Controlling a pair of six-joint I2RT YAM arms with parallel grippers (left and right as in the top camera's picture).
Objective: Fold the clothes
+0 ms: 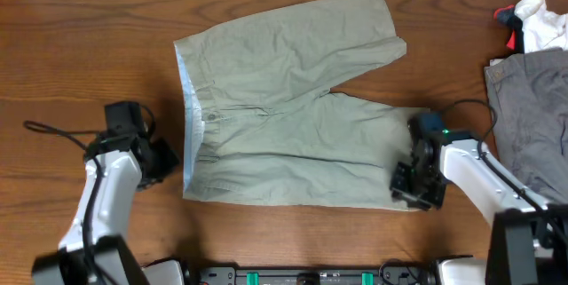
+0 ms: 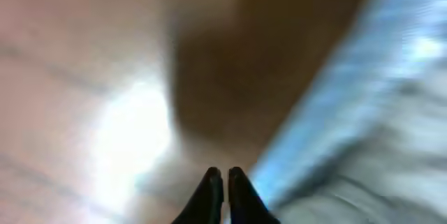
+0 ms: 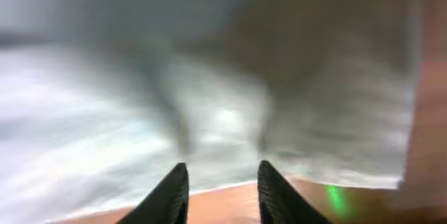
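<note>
So, left gripper (image 2: pixel 223 174): fingers (image 2: pixel 211 192) pressed together with nothing between them, low over bare table (image 1: pixel 80 63).
Left gripper to shorts (image 1: pixel 284 116): it sits just beside the near corner of the waistband (image 1: pixel 188 112), on the wood, apart from the cloth; the left wrist view is blurred but shows a pale cloth edge just to the right of the tips.
Right gripper (image 3: pixel 222 168): fingers (image 3: pixel 174 189) spread, the cloth's edge and wood showing in the gap, holding nothing.
Right gripper to shorts: it is at the near corner of the near leg (image 1: pixel 311 174), by its hem; the right wrist view shows the cloth edge just ahead of the tips.
Shorts: flat and unfolded at the middle of the table, waistband to the left, both legs pointing right.
Near edge: the near leg's long side runs almost straight between the two grippers, close to the table's front.
Far leg (image 1: pixel 337 27): angles away to the far right, splayed apart from the near leg, its hem near the table's far edge.
Open room: broad bare wood to the left of the waistband.
Right side: grey garment (image 1: pixel 532 107) lies near the near leg's hem, not touching it.
Far right corner: white-and-red cloth (image 1: pixel 540 20) just beyond the grey garment.
</note>
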